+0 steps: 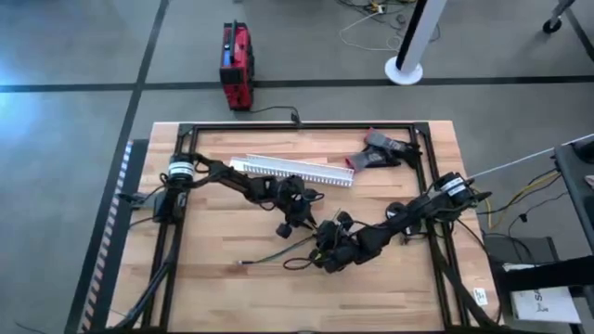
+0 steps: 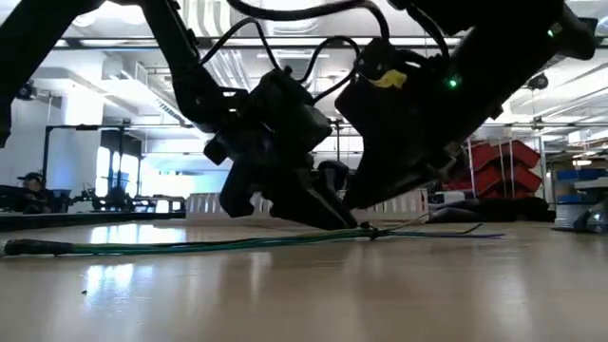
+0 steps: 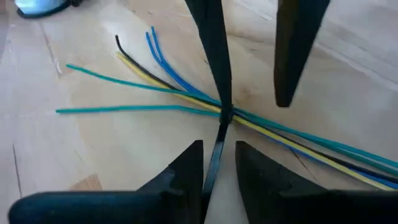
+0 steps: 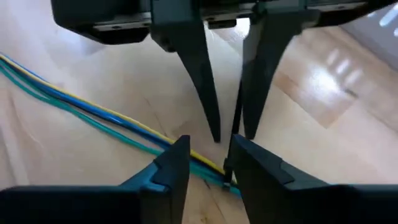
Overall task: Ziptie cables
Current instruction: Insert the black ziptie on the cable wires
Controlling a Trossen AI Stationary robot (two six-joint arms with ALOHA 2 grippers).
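Observation:
The cables [image 3: 124,109], thin teal, blue, yellow and black wires, lie flat on the wooden table near its middle [image 1: 269,255]. The black ziptie [image 3: 216,152] is looped round them, and its tail rises from the bundle. My left gripper [image 3: 219,148] is open, with the tail standing between its fingers. My right gripper [image 4: 209,142] faces it across the bundle, also open, its fingers straddling the loop. In the low view both grippers slant down and meet at the bundle [image 2: 366,231]. My left gripper has the ziptie's tail [image 3: 211,171] between its fingers, not pinched. The tail lies along the inner side of one finger [image 3: 193,171]. The fingers come slanting down from the table's left and far side. My right gripper has one fingertip [image 3: 222,99] at the ziptie's loop [image 3: 226,116] on the cables, slanting down from the right. Whether it touches the loop I cannot tell. The bundle lies on the table.
A white slotted channel [image 1: 292,170] lies at the far middle of the table. A pair of black and red gloves lies at the far right. Black frame rails [image 1: 181,199] run along the table's edges. A red device [image 1: 237,65] stands on the floor beyond.

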